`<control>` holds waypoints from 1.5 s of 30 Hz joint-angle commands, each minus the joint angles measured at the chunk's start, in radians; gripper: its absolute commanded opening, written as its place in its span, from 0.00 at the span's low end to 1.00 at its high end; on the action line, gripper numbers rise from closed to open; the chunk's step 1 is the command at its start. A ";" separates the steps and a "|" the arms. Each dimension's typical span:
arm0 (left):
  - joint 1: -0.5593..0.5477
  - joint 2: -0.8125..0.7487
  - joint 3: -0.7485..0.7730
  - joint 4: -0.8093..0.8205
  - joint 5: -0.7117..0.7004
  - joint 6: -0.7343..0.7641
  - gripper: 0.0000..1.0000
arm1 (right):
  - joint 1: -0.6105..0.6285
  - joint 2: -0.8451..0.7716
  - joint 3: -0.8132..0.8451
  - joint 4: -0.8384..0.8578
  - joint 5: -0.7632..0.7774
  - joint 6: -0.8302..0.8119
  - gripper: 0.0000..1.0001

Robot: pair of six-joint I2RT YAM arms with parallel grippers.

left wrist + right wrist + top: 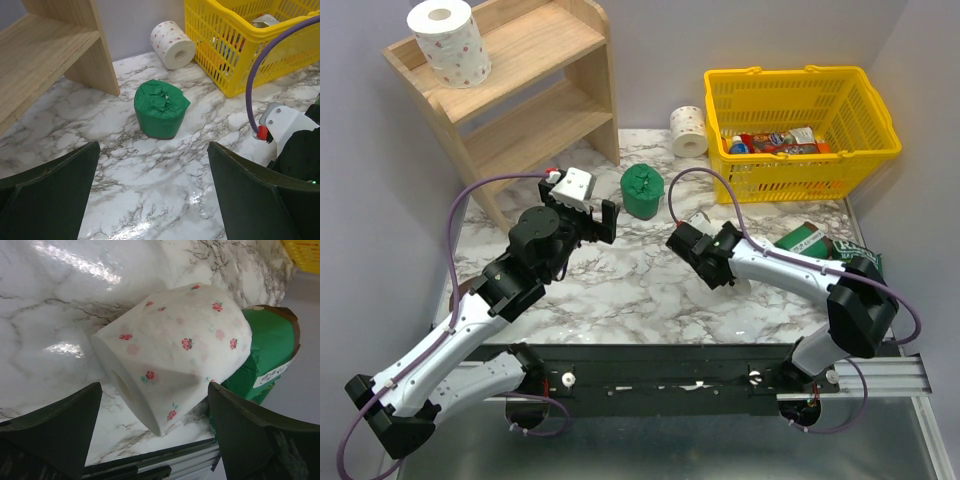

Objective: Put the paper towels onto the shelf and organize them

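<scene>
R gripper [154,386]: jaws wide apart, nothing held. A white rose-print roll [175,350] lies on its side between the fingers w/o touching either, on the marble at the R side of the table. Just behind it is a green-wrapped roll [265,345] w/ a brown end, touching it or nearly. Top view shows more dark green under the R forearm; poss. another roll or a flat packet, can't tell.

L gripper [154,145]: also spread full and empty, aimed at an upright green roll [161,107] standing mid-table, apart from the fingers. Beyond that a second white roll [172,44] lies on its side betw. the shelf foot and the yellow mesh basket [790,75], just beside the basket.

Progress, my read: early. Only one roll is up, a white shelf roll [448,40] standing on end at the L end of the top tier of the wooden shelf [535,100]. No roll visible on the lower tier. At least four rolls on the table are left to move, and nothing is lined up yet.

Surface & room: glossy white marble-look tabletop [640,290] w/ grey veins and glare patches. Plain grey walls at back & sides. Shelf sits angled in the far L corner; the basket, far R, holds colourful snack packets [775,143].
</scene>
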 commanded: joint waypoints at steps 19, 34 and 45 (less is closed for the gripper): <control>-0.007 0.019 -0.006 0.024 -0.043 0.009 0.99 | 0.004 0.087 -0.083 0.052 0.236 -0.024 0.90; -0.007 0.017 -0.005 0.021 -0.082 0.017 0.99 | 0.004 -0.017 0.084 0.011 0.100 -0.021 0.47; -0.009 -0.029 -0.006 -0.025 -0.148 -0.023 0.99 | 0.005 -0.060 0.180 0.350 -0.660 0.255 0.46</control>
